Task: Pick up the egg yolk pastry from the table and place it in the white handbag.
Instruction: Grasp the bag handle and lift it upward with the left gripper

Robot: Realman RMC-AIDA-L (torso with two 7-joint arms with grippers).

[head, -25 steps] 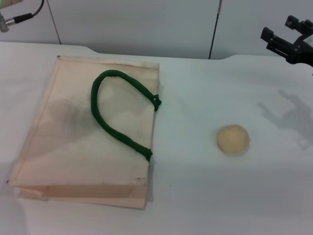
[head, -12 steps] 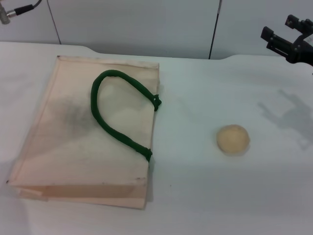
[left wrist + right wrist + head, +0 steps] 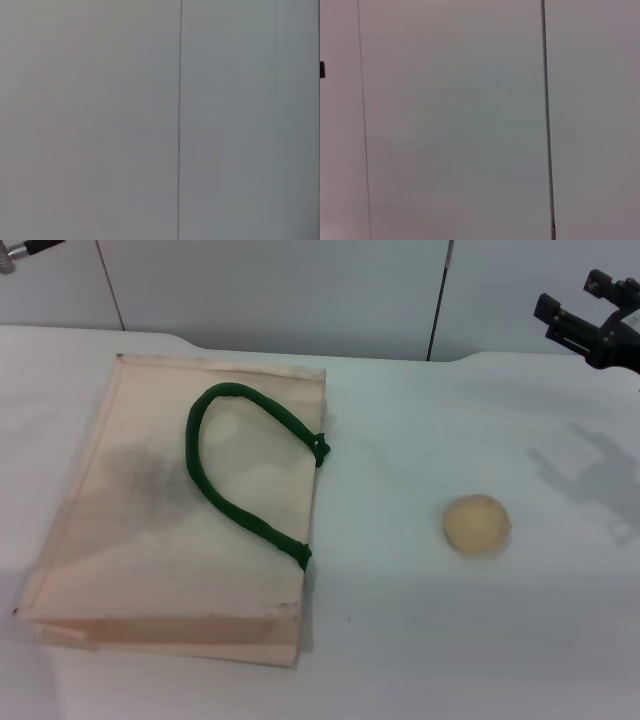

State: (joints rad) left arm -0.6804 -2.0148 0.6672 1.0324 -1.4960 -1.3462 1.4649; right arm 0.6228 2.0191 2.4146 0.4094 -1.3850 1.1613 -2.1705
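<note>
1. Pastry run hasn't started: right hand (image 3: pixel 590 320) hangs high at the far right, looks wide open, holding nothing.
2. Egg yolk pastry (image 3: pixel 477 524) sits alone on the tabletop (image 3: pixel 420 640); I'd drop straight down and pinch gently.
3. White handbag (image 3: pixel 180 510) lies flat well left, so its mouth needs opening.
4. Left hand's barely visible, can't tell.

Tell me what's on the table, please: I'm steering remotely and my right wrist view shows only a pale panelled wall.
Observer: The egg yolk pastry lies on the table, on your right side.
Operator: Where is the bag?
Observer: The white handbag lies flat to the pastry's left, apart from it, with a green handle curled on top.
Operator: And my right gripper?
Observer: The right gripper is raised at the far right edge, beyond the pastry and holding nothing.
</note>
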